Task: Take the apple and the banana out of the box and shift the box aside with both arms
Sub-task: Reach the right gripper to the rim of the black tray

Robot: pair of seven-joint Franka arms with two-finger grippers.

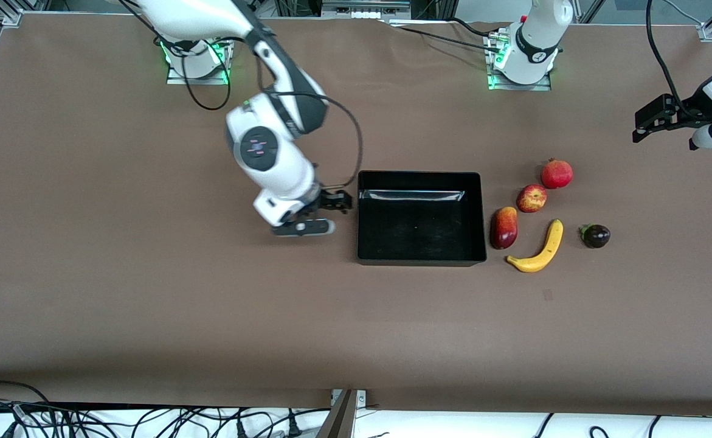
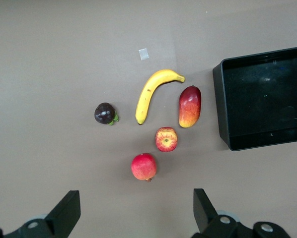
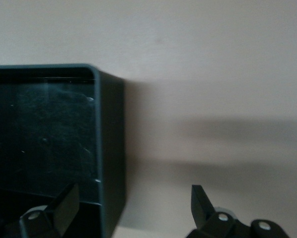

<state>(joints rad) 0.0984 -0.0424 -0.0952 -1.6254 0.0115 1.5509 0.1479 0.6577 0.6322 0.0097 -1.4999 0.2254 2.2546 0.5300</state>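
Note:
The black box stands mid-table. Beside it, toward the left arm's end, lie the red-yellow apple and the yellow banana. My right gripper is open and still well above the table, near the box's wall toward the right arm's end. In the right wrist view that wall shows between my right gripper's fingers, which are still above it. My left gripper is open and empty, up over the left arm's end of the table. The left wrist view shows my left gripper, the apple, the banana and the box.
A mango lies right beside the box. A pomegranate lies farther from the front camera than the apple. A dark purple fruit lies beside the banana toward the left arm's end. A small tape mark is on the brown cloth.

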